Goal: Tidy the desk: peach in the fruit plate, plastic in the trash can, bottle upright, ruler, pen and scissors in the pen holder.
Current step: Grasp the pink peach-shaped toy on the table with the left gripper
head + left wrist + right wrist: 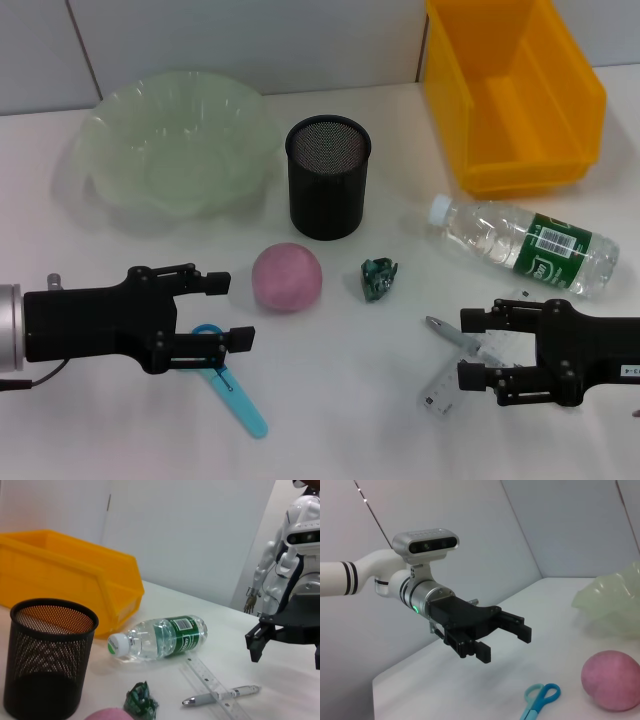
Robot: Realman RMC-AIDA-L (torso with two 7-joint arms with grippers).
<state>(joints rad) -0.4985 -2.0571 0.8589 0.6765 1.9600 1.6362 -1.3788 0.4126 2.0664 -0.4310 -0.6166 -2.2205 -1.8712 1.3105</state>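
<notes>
Desk untidied; both my grippers hover with fingers spread, holding nothing.

I see the peach (287, 277) just in front of the holder (328, 176), the plastic scrap (379, 277) beside the peach, the plate (175, 150) left of the holder, the yellow bin (513, 92) to its right. The bottle (525, 246) lies on its side right of the holder; pen (466, 341) and ruler (455, 378) sit crossed under the right gripper (476, 348). The left gripper (232, 311) hangs over the scissors (232, 385).

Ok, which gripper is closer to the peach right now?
Left. The left gripper hovers open just beside the peach, above the scissors. The right gripper is open farther off, over the pen and ruler.
</notes>
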